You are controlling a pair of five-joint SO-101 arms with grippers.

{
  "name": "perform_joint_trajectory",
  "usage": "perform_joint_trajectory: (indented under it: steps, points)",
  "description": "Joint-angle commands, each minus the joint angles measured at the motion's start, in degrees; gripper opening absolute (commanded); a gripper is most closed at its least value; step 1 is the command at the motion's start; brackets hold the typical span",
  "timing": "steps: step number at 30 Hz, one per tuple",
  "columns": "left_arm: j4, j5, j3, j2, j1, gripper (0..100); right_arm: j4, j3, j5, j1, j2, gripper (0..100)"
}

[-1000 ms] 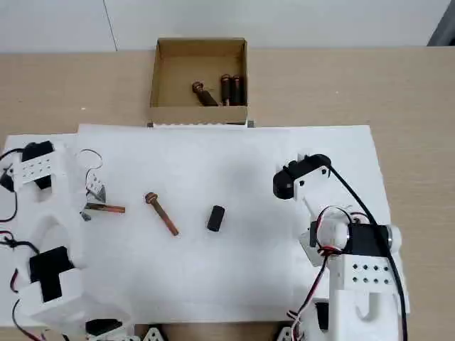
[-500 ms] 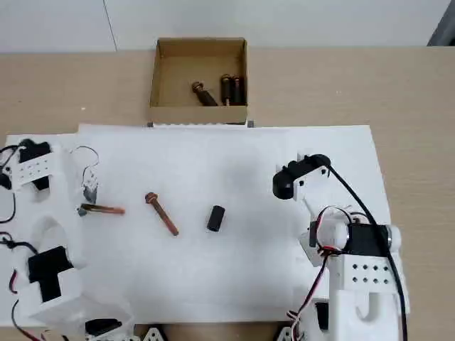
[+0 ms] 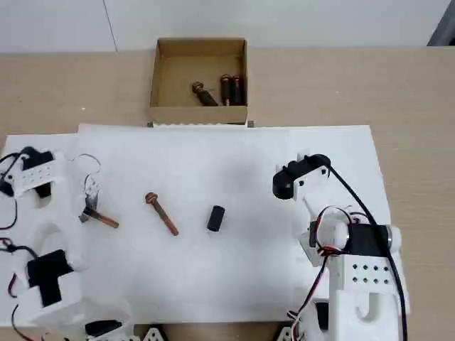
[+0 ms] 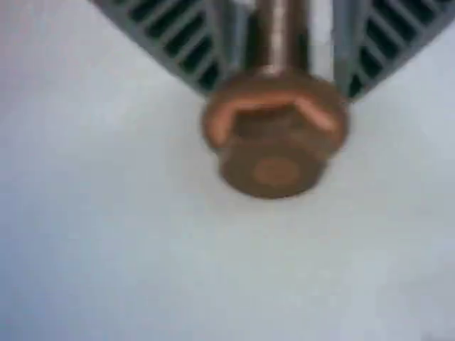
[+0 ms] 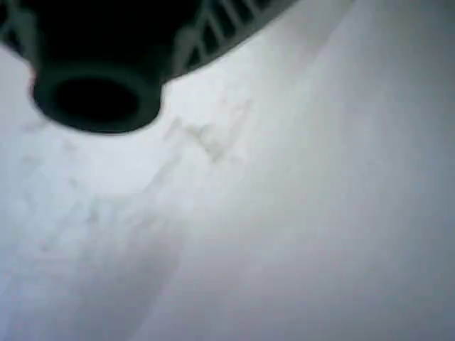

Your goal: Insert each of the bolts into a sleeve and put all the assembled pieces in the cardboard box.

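Left wrist view | left end effector pinches bolt shank, head protruding beyond it | right end effector grips black sleeve

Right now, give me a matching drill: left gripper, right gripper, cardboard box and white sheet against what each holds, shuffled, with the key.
Column one:
1. left gripper
2. right gripper
3. cardboard box
4. white sheet

Column two:
A. held sleeve, black
B. assembled pieces
C. held bolt, copper-coloured
D. loose bolt and loose sleeve, lying apart

Pairs: 1-C, 2-A, 3-B, 4-D.
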Motion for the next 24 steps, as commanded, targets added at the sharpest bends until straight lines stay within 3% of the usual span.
perform_joint_trajectory:
  steps: [1,5,10,16,24]
  points:
    - [-2.4,-0.4,1.5,0.7,0.1,14,-0.9,-0.4,-0.2,0.1,-0.8,0.3]
    - [-2.7,-0.4,1.5,0.6,0.1,13,-0.8,-0.4,-0.2,0.1,-0.9,0.3]
    - [-3.5,-0.4,1.5,0.6,0.1,0,-0.8,-0.4,-0.2,0.1,-0.9,0.3]
    - [-3.1,-0.3,1.1,-0.1,0.3,0,-0.8,-0.6,-0.2,0.1,-1.0,0.3]
    - [13.8,-0.4,-13.7,-0.1,1.8,0,4.2,-11.1,-0.4,0.2,-1.0,0.3]
